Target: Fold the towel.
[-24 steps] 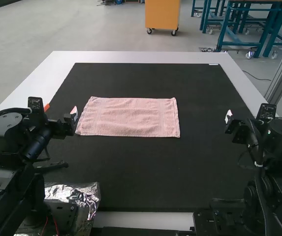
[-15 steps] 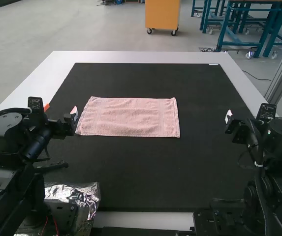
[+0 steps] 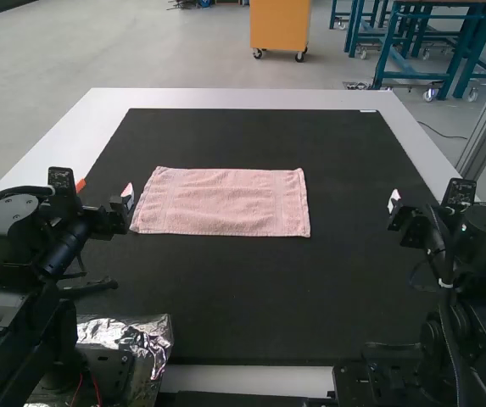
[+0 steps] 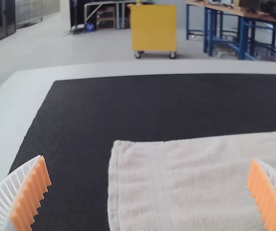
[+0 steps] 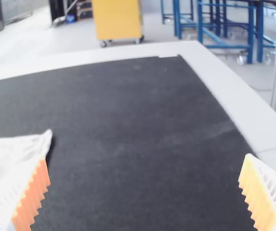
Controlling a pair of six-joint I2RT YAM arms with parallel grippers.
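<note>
From where I stand, the towel [image 3: 221, 202] is a pale pink rectangle of looped terry, lying flat and longer across than deep, with stitched hems and a smoother woven band beside one short end. Soft ripples run through the pile. It rests on a matte black mat [image 3: 268, 292], left of the middle, and that mat covers most of a smooth white surface [image 3: 226, 97]. Crinkled silver foil [image 3: 153, 331] wraps a boxy shape by the left arm's base.

Both arms stand bent at the near corners, jointed and black, their wrists held out over the mat and facing forward. The left tool [image 3: 127, 203] hangs just beside the towel's left end; the right tool [image 3: 393, 205] is well apart from its right end. Each has white ribbed fingers [image 4: 5, 199] with wavy orange pads [image 4: 32, 192], spread wide, with nothing gripped between them.
</note>
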